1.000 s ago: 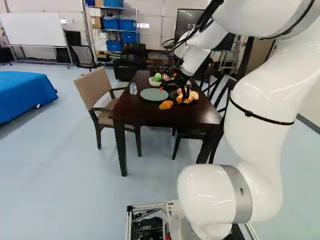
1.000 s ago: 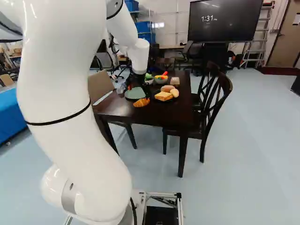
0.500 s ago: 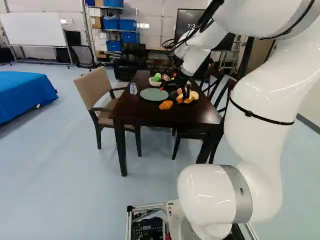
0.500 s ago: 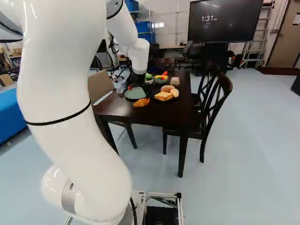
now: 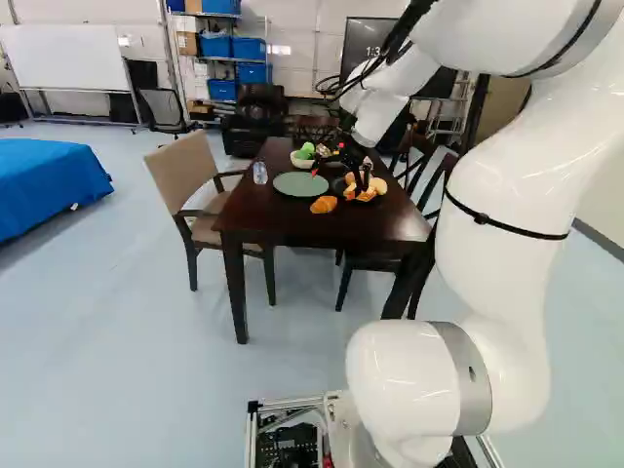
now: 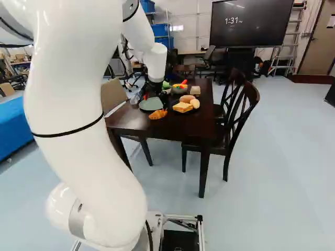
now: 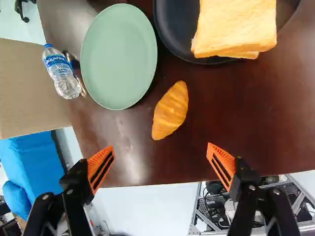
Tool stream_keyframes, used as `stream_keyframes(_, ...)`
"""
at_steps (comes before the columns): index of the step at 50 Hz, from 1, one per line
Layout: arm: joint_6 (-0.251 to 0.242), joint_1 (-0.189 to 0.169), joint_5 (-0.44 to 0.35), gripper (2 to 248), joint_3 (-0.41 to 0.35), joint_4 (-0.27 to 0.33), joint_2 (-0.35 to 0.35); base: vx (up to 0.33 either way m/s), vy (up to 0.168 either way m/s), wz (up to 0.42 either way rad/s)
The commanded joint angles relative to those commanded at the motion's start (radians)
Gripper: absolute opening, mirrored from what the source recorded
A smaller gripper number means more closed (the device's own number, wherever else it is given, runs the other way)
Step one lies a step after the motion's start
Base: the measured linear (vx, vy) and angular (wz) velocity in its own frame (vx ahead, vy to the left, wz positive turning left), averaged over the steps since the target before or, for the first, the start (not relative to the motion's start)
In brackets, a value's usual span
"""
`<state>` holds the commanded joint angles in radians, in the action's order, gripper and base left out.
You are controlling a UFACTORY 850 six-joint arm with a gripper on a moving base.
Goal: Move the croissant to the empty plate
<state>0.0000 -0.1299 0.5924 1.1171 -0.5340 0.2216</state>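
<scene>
The croissant (image 7: 170, 110) lay on the dark brown surface (image 7: 236, 118), near the green plate (image 7: 118, 56) but not touching it. The jaws were released, standing wide apart with nothing gripped, and the croissant was ahead of them. The plate was bare. On one side of it stood a water bottle (image 7: 61, 71); on its other side was a black dish (image 7: 174, 37) bearing slices of bread (image 7: 234, 24). The right base view also showed two rolls (image 6: 195, 103) by the bread and a bowl (image 6: 179, 89) farther back. A tan armchair (image 5: 180, 174) stood beside the surface in the left base view.
</scene>
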Motion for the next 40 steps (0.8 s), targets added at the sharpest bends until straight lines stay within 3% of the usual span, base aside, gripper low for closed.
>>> stream_keyframes(40, 0.000, 0.006, 0.000, 247, 0.038, 0.000, 0.032, 0.000, 0.000, 0.000)
